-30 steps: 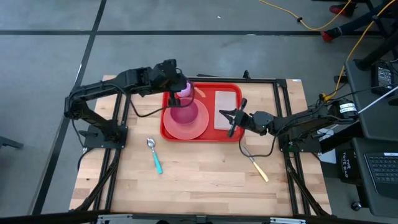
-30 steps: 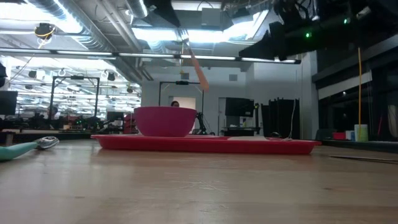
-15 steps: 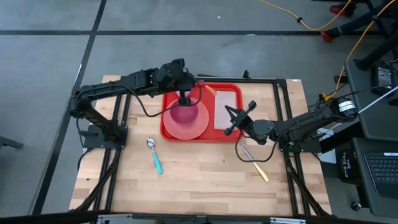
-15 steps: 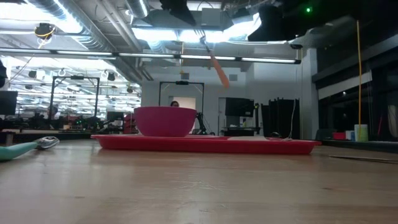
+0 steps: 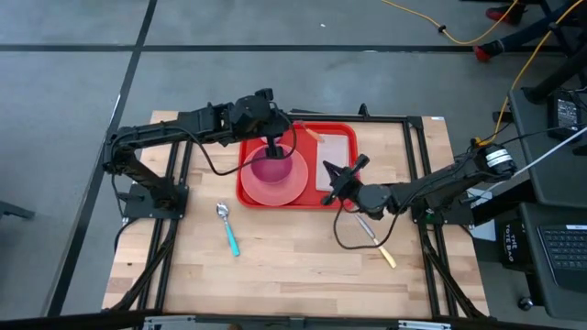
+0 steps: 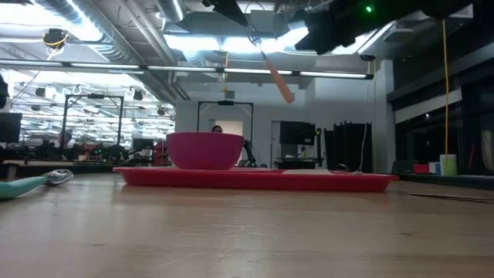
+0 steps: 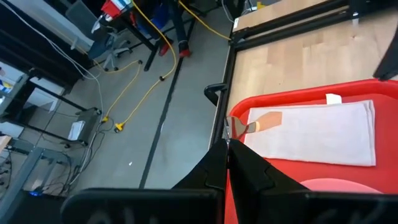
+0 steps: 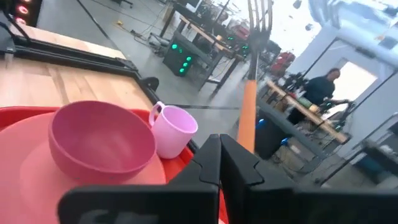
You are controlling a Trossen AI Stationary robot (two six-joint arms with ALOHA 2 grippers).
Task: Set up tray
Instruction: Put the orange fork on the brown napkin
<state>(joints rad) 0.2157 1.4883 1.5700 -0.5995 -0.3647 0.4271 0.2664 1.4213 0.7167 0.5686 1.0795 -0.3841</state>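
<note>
Tray (image 5: 341, 198) mid-desk, already carrying plate, bowl (image 5: 269, 169), cup, napkin (image 5: 334, 158). My left pincer (image 5: 275, 147) clenched on fork above tray. My right pincer (image 5: 339, 180) clenched empty at tray edge. Spoon (image 5: 227, 228), knife (image 5: 378, 247) left outside.

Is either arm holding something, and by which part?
The left gripper pinches a fork by its metal tine end, with the orange handle hanging free. The right gripper is shut on nothing.

Near half of the light wooden bench (image 5: 293, 266) open; teal-handled metal spoon (image 5: 227, 229) and yellow-handled utensil (image 5: 378, 246) flank it.
</note>
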